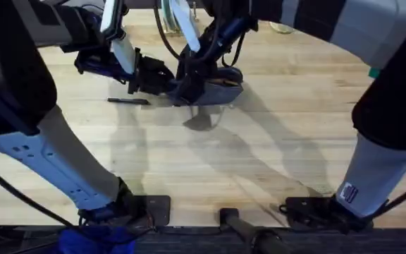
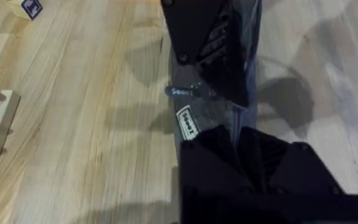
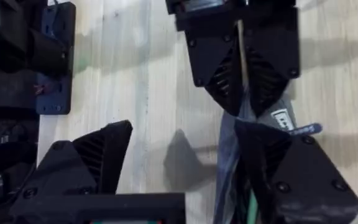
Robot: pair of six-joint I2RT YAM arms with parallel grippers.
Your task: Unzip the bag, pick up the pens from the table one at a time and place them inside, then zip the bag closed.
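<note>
Bag [image 1: 220, 88] sits far-centre on the worktop [image 1: 259, 155], w/ both arms crowded over it. Left gripper [image 2: 241, 134] comes in from the left side; its fingers [image 2: 266, 168] look pinched on the blue-grey fabric at one end, near the small white label [image 2: 187, 122] and the zip pull [image 2: 182, 91]. Right gripper [image 3: 179, 168] is spread wide, one finger [image 3: 291, 174] on the bag [image 3: 229, 162], the other [image 3: 86, 162] off on bare wood. Opposite it in that view, the left gripper [image 3: 242, 93] is closed narrow on the bag's end. One black pen [image 1: 128, 101] lies flat just left of the bag, apart from it, under the left arm.
</note>
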